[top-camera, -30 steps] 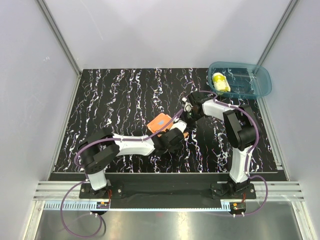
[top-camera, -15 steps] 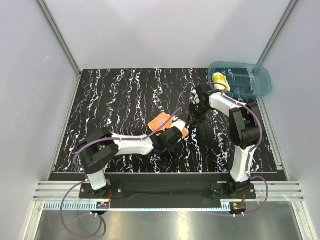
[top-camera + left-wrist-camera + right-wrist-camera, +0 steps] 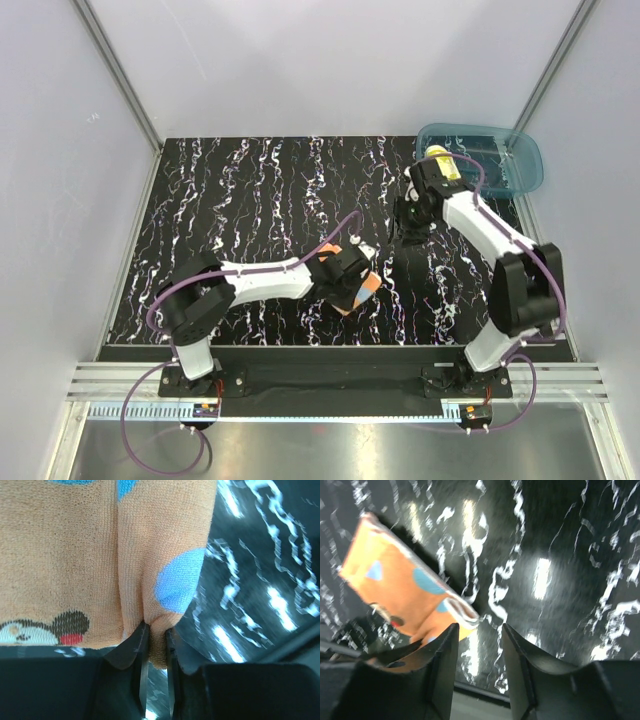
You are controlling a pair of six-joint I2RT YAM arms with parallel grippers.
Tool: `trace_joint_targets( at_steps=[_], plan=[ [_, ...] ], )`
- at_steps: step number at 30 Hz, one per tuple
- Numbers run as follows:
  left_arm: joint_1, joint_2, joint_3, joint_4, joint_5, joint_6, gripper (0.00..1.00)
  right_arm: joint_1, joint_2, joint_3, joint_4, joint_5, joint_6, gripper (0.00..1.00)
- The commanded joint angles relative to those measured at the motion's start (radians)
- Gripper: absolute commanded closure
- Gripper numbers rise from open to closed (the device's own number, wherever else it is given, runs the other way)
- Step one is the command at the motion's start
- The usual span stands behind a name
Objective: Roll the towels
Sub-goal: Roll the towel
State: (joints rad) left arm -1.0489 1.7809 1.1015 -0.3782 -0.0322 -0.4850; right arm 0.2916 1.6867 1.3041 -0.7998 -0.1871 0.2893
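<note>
**Overhead view.** My left jaws sit near the middle of the bench (image 3: 250,200), and my wrist covers most of the orange towel (image 3: 367,284), so only its edges show. My right jaws hang further right and farther back, apart from that towel. Only this view shows the yellow towel (image 3: 438,160), bundled at the left end of the teal bin (image 3: 520,175) in the far right corner.

**Left wrist view.** This view alone shows my grip. My left jaws are clenched on a pinched fold of the orange towel (image 3: 100,555), and blue spots and a small cartoon face show on the cloth.

**Right wrist view.** My right jaws stand released, with bare bench between them. The orange towel (image 3: 405,590) appears as a folded oblong with a layered end, to their left.
</note>
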Motion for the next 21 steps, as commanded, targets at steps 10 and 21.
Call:
trace_joint_targets(
  at_steps=[10,21],
  plan=[
    [0.130,-0.100,-0.150,0.266,0.592,-0.265,0.99,0.003,-0.266,-0.157,-0.039,-0.116,0.063,0.44],
    [0.320,-0.138,-0.425,0.713,0.804,-0.610,1.00,0.004,-0.344,-0.270,0.094,-0.327,0.120,0.43]
  ],
)
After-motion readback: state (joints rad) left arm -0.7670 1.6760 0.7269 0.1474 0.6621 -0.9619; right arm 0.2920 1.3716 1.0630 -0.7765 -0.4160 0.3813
